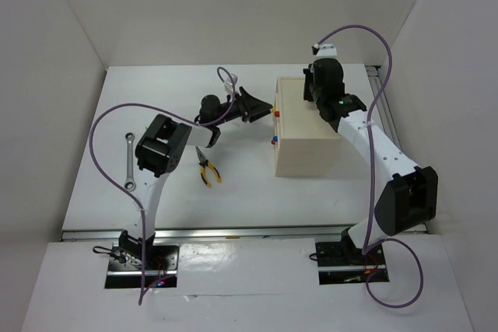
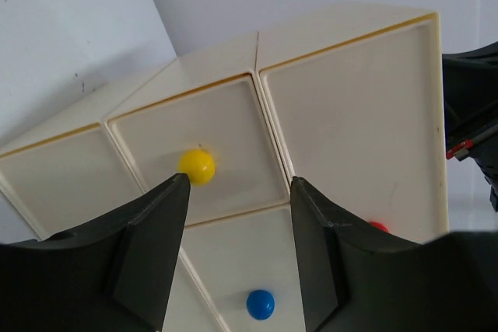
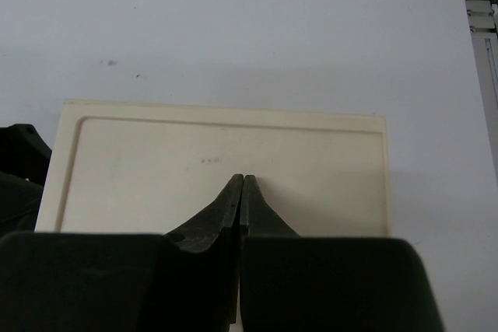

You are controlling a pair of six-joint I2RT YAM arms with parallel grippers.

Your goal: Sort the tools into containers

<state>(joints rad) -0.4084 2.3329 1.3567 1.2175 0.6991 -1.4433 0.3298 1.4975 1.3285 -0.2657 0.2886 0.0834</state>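
White tabletop, white walls: we see the pliers (image 1: 207,167) and one wrench (image 1: 128,161) lying loose, left of the box (image 1: 307,141). Its drawers (image 2: 226,126) all look closed, so we judge nothing sorted yet. Our left gripper (image 2: 240,192) hovers spread before the yellow knob (image 2: 196,166), gripping nothing; our right gripper (image 3: 241,180), pressed together, sits above the box top.

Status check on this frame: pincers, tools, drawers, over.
Left pincer open, facing yellow knob, knob not gripped. Right pincer shut above box. Pliers and wrench on table, unsorted. Drawer fronts unobstructed.
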